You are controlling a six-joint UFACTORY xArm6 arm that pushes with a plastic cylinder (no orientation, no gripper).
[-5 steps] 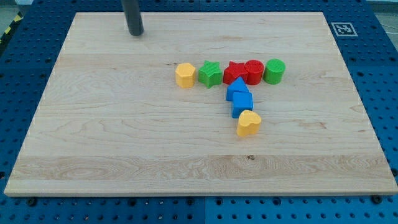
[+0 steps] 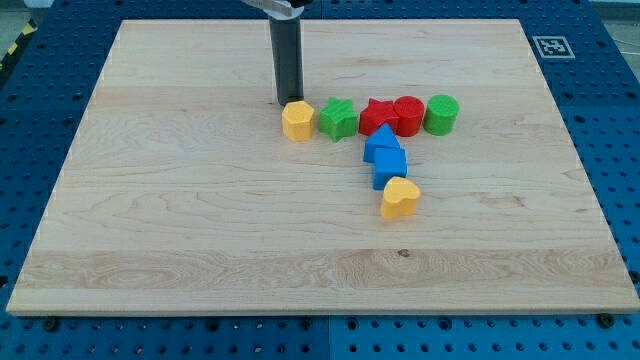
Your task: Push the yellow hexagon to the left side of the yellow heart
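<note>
The yellow hexagon (image 2: 297,121) sits at the left end of a row of blocks near the board's upper middle. The yellow heart (image 2: 400,198) lies lower and to the right, below two blue blocks. My tip (image 2: 288,101) stands just above the hexagon's top edge, touching or nearly touching it. The rod rises straight up toward the view's top.
Right of the hexagon stand a green star (image 2: 339,119), a red star (image 2: 377,115), a red cylinder (image 2: 409,115) and a green cylinder (image 2: 441,114). A blue triangle-like block (image 2: 381,142) and a blue cube (image 2: 390,166) sit above the heart. The wooden board (image 2: 180,230) lies on a blue pegboard.
My tip has moved right and down from the board's upper left to just above the yellow hexagon. The blocks have not moved.
</note>
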